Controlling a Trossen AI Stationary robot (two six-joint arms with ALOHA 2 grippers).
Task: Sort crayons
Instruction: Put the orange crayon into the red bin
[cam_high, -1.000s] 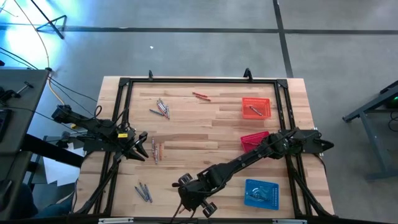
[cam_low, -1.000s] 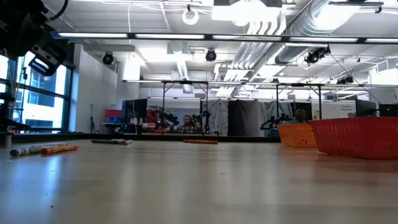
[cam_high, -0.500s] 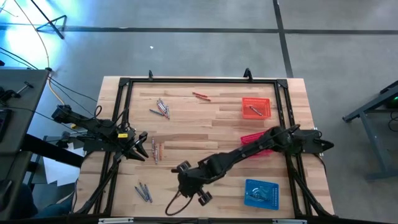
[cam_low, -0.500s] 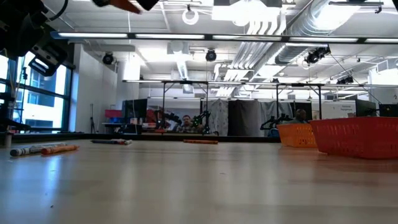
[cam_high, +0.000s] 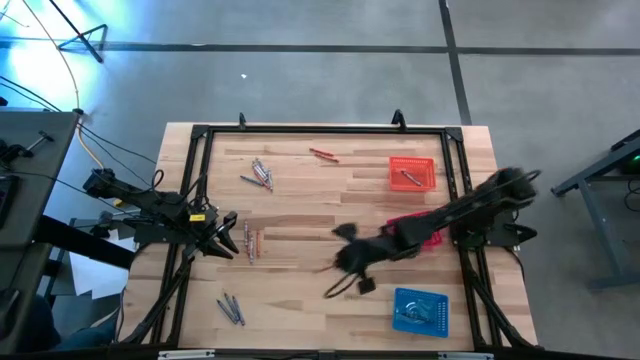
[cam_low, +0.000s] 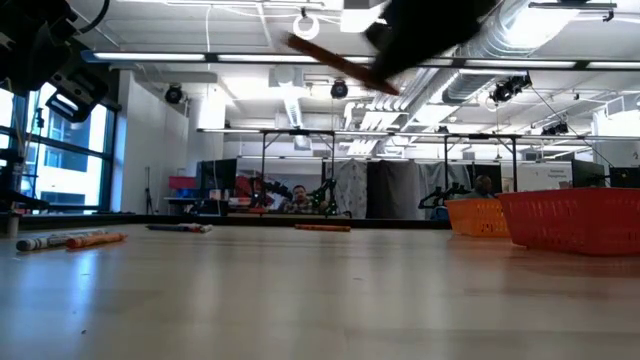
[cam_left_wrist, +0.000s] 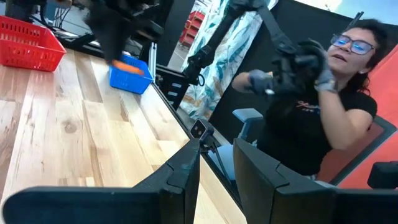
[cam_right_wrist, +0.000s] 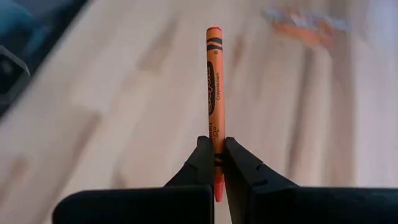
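Observation:
An orange crayon (cam_right_wrist: 213, 87) sticks out ahead of my right gripper (cam_right_wrist: 214, 148), which is shut on it above the table's middle (cam_high: 345, 258); the low view shows the crayon (cam_low: 340, 62) high over the table. More crayons lie flat on the wood: a group (cam_high: 260, 174) at the far left, a red one (cam_high: 322, 154), a few (cam_high: 250, 241) beside my left gripper (cam_high: 226, 236), and grey ones (cam_high: 231, 308) near the front. My left gripper (cam_left_wrist: 216, 177) stands open at the table's left edge with nothing between its fingers. My right gripper pinches the orange crayon between its two fingers near one end (cam_right_wrist: 216, 157). The crayon lies along the fingers, with most of its length reaching out past the fingertips and a short stub (cam_right_wrist: 217, 190) behind them. It is lifted clear of the table and slants upward.
An orange basket (cam_high: 412, 160) with a crayon in it, a red basket (cam_high: 400, 220) and a blue basket (cam_high: 420, 296) with crayons stand along the table's right side. A black frame (cam_high: 320, 128) runs around the table. A person sits beyond the near edge (cam_left_wrist: 323, 93).
My right gripper has swung fast from the table's near edge toward the far edge and the right, toward the baskets, turning as it went and carrying the orange crayon clear of the table.

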